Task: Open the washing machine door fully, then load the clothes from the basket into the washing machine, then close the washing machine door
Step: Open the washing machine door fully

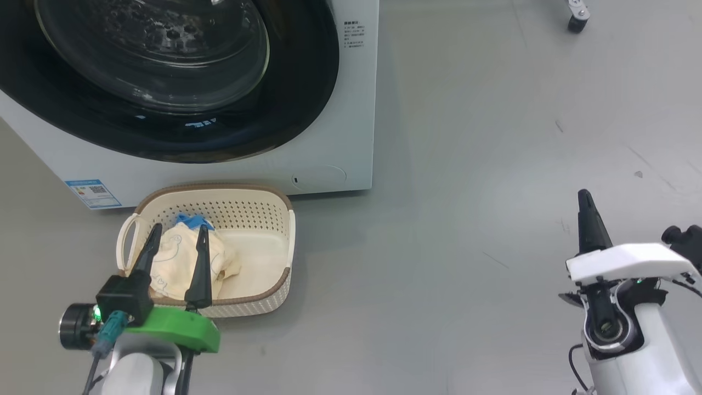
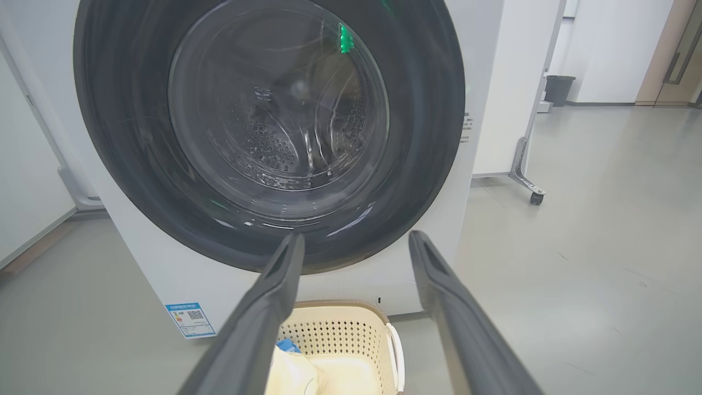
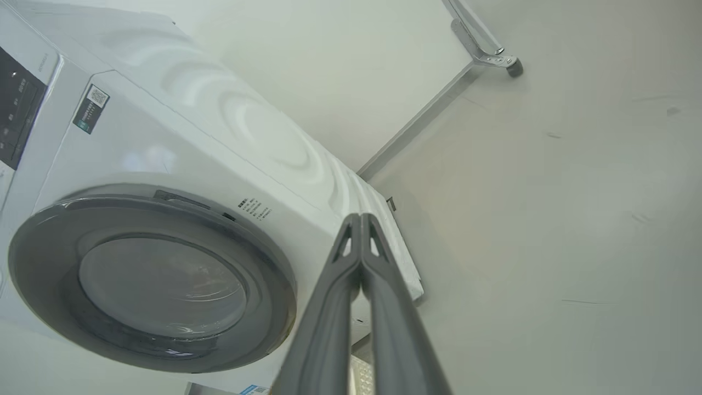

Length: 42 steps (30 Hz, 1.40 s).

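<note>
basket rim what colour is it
Brown; the rim of the basket tops cream perforated sides. The head view shows it best.

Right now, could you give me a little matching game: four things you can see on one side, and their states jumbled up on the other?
Things:
A. washing machine door
B. clothes
C. left hand
D. right hand

States:
1. fingers pressed together
2. swung shut
3. lying in the basket
4. fingers spread apart

Pairs: A-2, B-3, C-4, D-1.
</note>
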### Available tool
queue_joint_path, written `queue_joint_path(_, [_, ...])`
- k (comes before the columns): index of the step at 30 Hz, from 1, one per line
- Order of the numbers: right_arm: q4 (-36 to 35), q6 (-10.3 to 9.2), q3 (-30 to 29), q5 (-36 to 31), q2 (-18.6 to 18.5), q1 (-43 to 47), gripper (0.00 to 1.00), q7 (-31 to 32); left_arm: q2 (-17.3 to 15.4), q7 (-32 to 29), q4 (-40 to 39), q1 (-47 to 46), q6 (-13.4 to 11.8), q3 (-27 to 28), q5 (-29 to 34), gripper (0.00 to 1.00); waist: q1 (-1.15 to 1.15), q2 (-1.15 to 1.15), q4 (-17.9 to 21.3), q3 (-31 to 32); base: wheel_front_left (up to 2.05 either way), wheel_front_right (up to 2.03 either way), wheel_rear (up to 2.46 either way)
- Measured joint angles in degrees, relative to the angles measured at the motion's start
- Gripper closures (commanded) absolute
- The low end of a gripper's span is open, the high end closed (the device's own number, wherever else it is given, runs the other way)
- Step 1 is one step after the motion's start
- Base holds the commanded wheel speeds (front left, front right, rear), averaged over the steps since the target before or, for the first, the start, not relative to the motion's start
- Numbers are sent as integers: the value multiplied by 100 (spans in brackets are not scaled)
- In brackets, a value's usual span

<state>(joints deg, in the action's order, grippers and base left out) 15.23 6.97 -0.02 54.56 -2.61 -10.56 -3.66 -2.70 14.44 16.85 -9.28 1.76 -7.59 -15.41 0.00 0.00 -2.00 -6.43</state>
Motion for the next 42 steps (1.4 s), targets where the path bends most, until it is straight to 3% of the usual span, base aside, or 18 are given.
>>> queue_joint_path(6, [5,0,-130,1189,7,-573,100,719,11,0,-161,-277,-1,-85,58,0,0,0,-106,-304,0,0,0])
queue_joint_path(17, [5,-29,-378,2597,-13,-1738,100,1614,35,1,-450,-723,-23,-193,58,0,0,0,-361,-938,0,0,0])
queue_joint_path(23, [57,-250,-422,2826,-69,-2366,100,1973,55,1,-542,-1001,-55,-375,-2,0,0,0,-591,-1292,0,0,0])
queue_joint_path(33, [319,-446,-375,2872,-191,-3231,100,2341,83,1,-616,-1088,-153,-781,-327,0,0,0,-1083,-1683,0,0,0])
queue_joint_path(42, [480,-777,-448,3017,-297,-4102,100,2543,90,1,-805,-1214,-309,-1002,-449,0,0,0,-1415,-1997,0,0,0])
